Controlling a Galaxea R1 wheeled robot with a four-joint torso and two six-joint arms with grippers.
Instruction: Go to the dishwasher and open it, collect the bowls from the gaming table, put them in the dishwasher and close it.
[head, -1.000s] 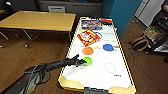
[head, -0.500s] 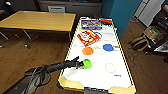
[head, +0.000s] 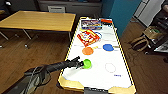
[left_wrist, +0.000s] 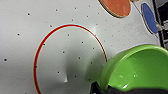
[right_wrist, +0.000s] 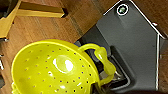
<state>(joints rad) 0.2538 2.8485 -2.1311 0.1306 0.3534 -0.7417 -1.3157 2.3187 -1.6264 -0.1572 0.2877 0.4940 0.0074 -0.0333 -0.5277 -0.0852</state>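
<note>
- Head view: my left arm reaches in over the near left corner of the gaming table (head: 117, 72), the one with the glossy white top and yellow edge band. My left claw (head: 83, 64) is clamped on the rim of the lime green bowl (head: 87, 63), near the left edge toward the near end.
- Orange bowl (head: 87, 51) sits mid-table, blue bowl (head: 108, 47) beside it toward the right edge, the two apart. Red game box (head: 88, 37) lies farther up, another box (head: 91, 24) at the far end. Wooden-topped table (head: 37, 20) stands well off to the left.
- Left wrist view: green bowl (left_wrist: 140, 67) large and close, my dark fingers (left_wrist: 96, 88) on its rim. White top carries a red circle line (left_wrist: 37, 50); orange bowl (left_wrist: 116, 7) and blue bowl (left_wrist: 149, 17) lie beyond it.
- Right wrist view: yellow perforated bowl with a loop handle (right_wrist: 55, 67) close up, over wooden floor (right_wrist: 45, 26) and a grey robot panel (right_wrist: 135, 45). Cannot tell whether my right claw is open or closed.
</note>
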